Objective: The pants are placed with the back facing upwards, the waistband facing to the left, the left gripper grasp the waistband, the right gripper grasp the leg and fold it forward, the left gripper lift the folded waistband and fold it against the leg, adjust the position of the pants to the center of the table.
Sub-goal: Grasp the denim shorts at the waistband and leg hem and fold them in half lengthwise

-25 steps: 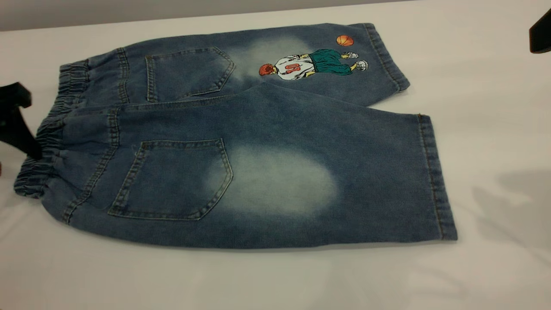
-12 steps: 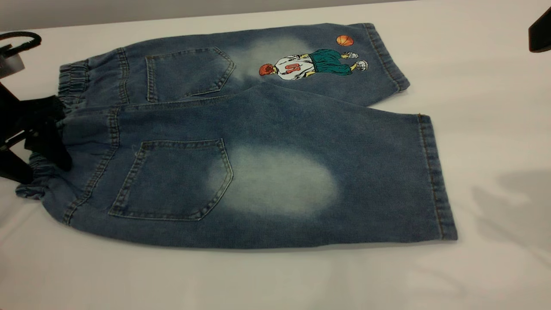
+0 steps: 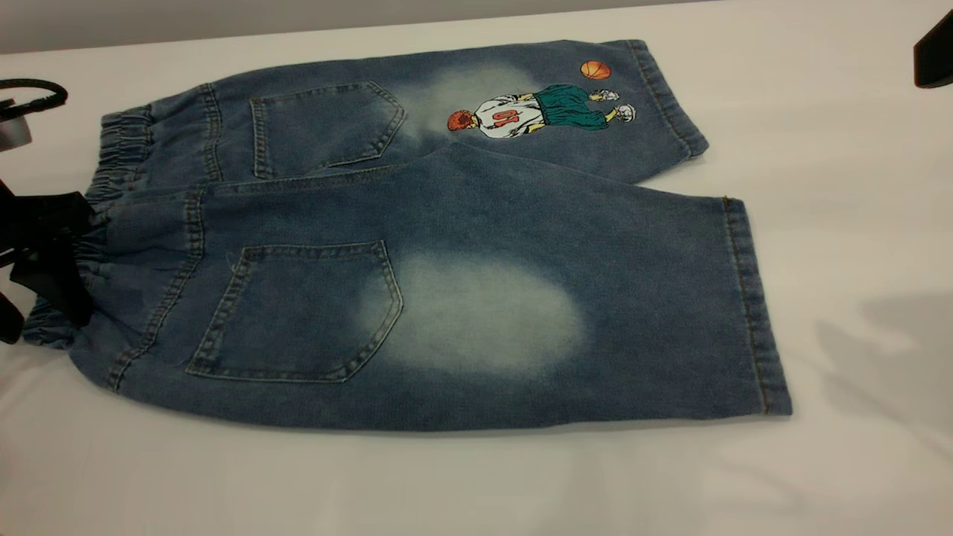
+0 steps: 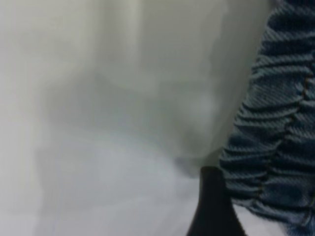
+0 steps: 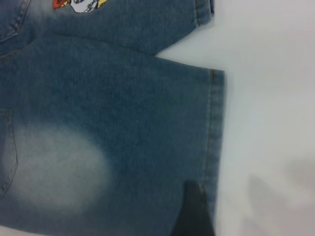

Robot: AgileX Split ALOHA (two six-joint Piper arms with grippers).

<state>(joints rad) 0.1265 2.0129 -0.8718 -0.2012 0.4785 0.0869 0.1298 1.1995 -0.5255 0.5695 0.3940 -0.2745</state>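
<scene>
The pants (image 3: 461, 216) lie flat with the back pockets up on the table (image 3: 476, 484). The ruched waistband (image 3: 123, 149) points left. The plain leg (image 3: 595, 320) with its pale patch is nearest the camera. The printed leg (image 3: 536, 112) lies behind it. My left gripper (image 3: 52, 253) sits low at the waistband's near half and is open. One of its fingers (image 4: 211, 209) rests on the table right beside the gathered waistband (image 4: 275, 147). My right gripper (image 3: 934, 56) is at the far right edge, high and open. One finger (image 5: 194, 211) hangs above the plain leg's hem (image 5: 214, 128).
A black cable loop (image 3: 33, 93) of the left arm shows at the far left. Bare white table surrounds the pants on the front and right, with soft arm shadows (image 3: 886, 357) at the right. The table's back edge (image 3: 298, 30) runs just behind the pants.
The left gripper came in from the left edge onto the waistband, then shifted slightly back left and lower. The pants and the right gripper have barely moved.
</scene>
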